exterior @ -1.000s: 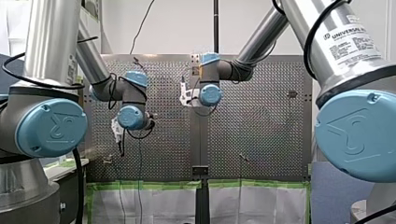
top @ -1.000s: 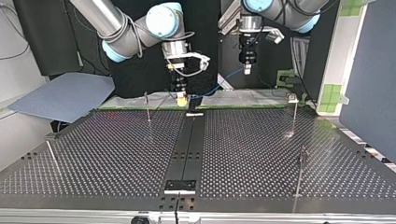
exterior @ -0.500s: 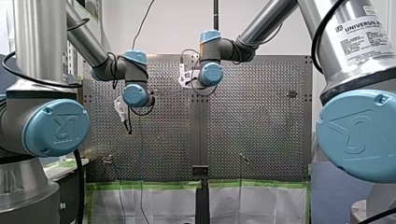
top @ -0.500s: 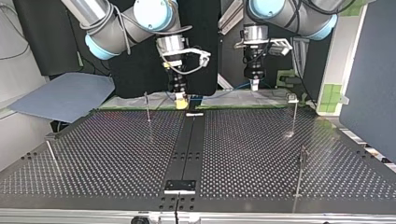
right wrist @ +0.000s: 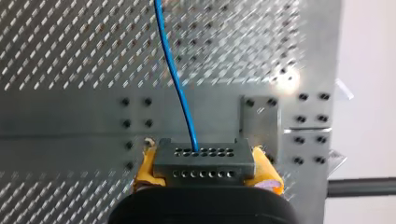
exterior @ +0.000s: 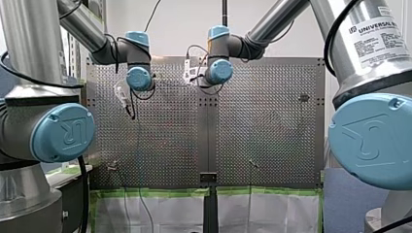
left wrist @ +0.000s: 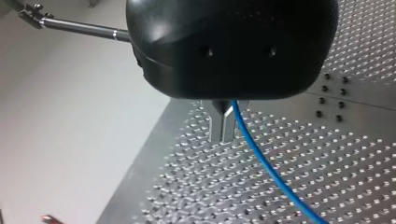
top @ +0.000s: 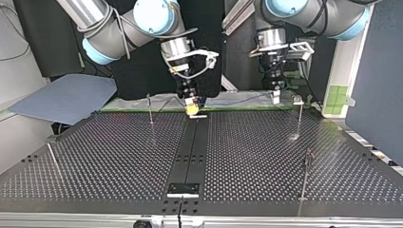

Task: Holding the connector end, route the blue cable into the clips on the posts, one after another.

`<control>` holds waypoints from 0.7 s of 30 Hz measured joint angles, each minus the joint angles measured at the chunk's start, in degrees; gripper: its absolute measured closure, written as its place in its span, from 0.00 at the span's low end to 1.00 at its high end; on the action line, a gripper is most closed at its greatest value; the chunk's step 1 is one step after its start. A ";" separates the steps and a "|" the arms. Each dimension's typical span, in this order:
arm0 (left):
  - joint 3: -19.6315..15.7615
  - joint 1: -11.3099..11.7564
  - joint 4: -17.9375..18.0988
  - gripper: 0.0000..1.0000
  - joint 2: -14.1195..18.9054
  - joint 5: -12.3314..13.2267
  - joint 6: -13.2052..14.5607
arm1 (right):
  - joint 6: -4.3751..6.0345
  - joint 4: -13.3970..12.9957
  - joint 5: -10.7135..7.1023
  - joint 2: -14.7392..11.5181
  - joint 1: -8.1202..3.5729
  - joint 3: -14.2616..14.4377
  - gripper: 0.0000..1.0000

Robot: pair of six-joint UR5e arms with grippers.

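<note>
table: grey metal, perforated, you've got a plain centre strip down it
sheet: grey-blue, off the top view's left
tape: green, along the table's edge

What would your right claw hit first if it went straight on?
Probably the perforated table, near its middle strip. The connector in my right claw would touch first; only the blue cable lies between.

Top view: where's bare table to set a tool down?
Free: grey perforated table between the thin metal post and the dark centre strip; also from that strip to the two clip-topped posts. Crowded: far edge, where my right gripper, my left gripper and the blue cable hang.
</note>
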 joint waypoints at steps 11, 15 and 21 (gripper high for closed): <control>2.01 1.63 -5.94 1.00 1.48 1.00 1.34 | 1.45 1.38 -5.42 0.44 0.85 -5.03 1.00; 2.92 2.20 -7.89 1.00 1.49 1.56 1.38 | 1.58 2.04 -6.26 0.61 1.38 -6.64 1.00; 5.78 3.45 -10.03 1.00 1.73 1.89 1.05 | 2.00 3.03 -6.40 0.75 2.13 -9.19 1.00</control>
